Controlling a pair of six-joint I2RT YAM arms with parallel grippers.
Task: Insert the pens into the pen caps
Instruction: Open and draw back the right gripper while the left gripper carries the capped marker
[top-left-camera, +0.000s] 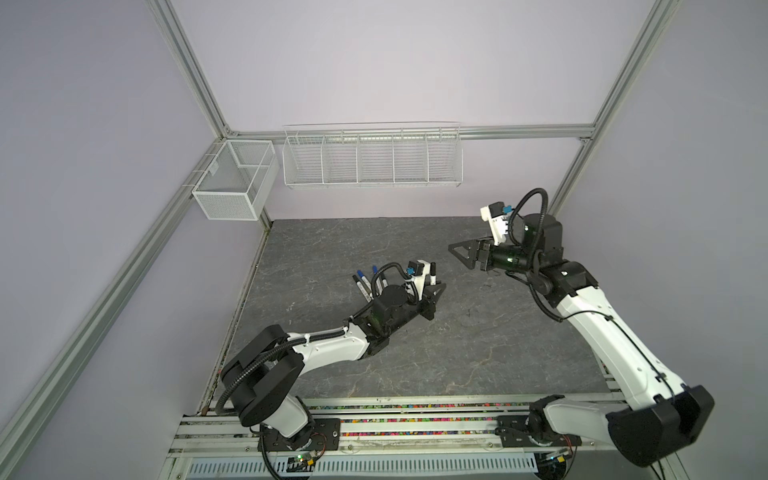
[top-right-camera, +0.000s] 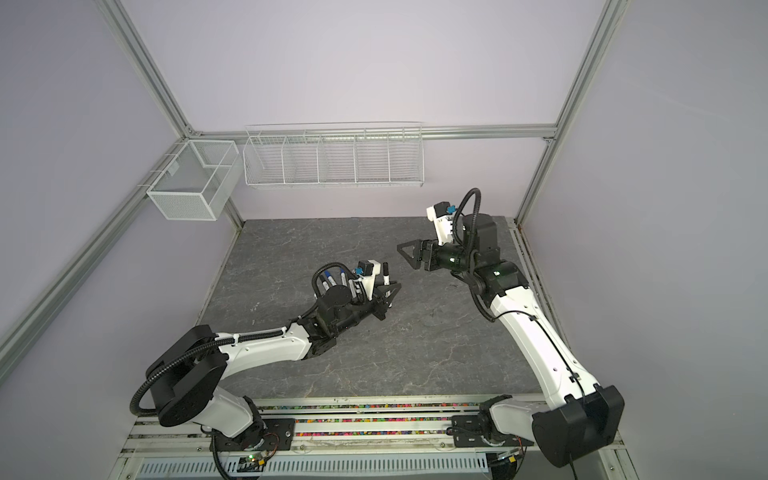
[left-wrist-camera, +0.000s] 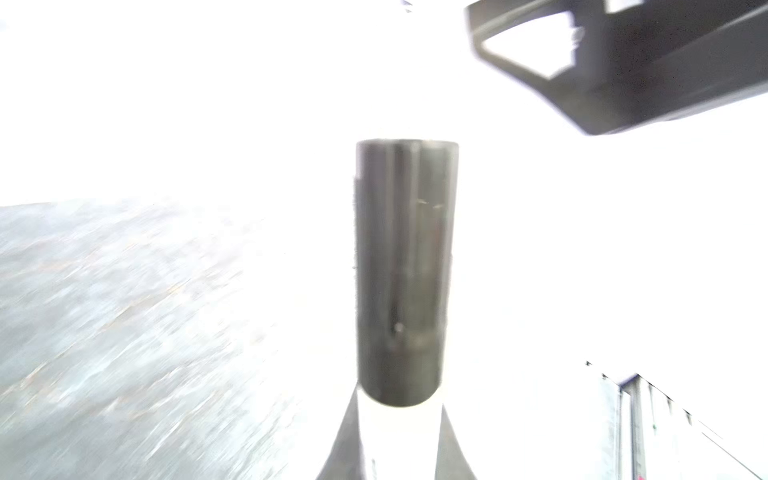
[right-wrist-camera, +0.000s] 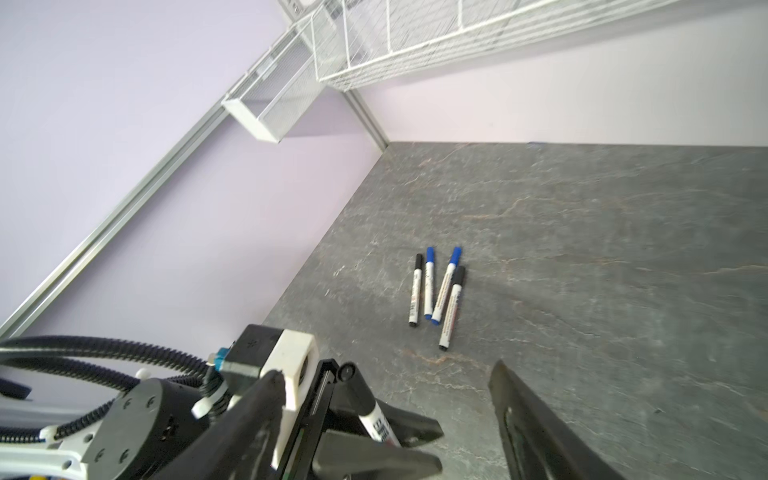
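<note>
L pincer (top-left-camera: 433, 293) clenched on a black-capped pen (top-left-camera: 432, 272), gripped on the white barrel, cap end sticking up past the fingertips. Left of and just past L pincer, four capped pens (right-wrist-camera: 436, 291) lie bunched on the surface (top-left-camera: 457, 353): 2 blue, 2 blk. R pincer (top-left-camera: 460, 254), farther back and right of L pincer, spread wide, holding nothing.

The bench (right-wrist-camera: 582, 249) is dark grey with a stone pattern of pale and rusty veins. Four pens (right-wrist-camera: 429, 286) toward its left edge have white barrels with black print, two with blue ends and two with black. The pen (right-wrist-camera: 376, 415) in the black left gripper (top-left-camera: 436, 291) is white with a black cap (left-wrist-camera: 401, 270). The wire baskets (top-left-camera: 372, 158) are white and the walls (top-left-camera: 374, 62) pale lilac.
</note>
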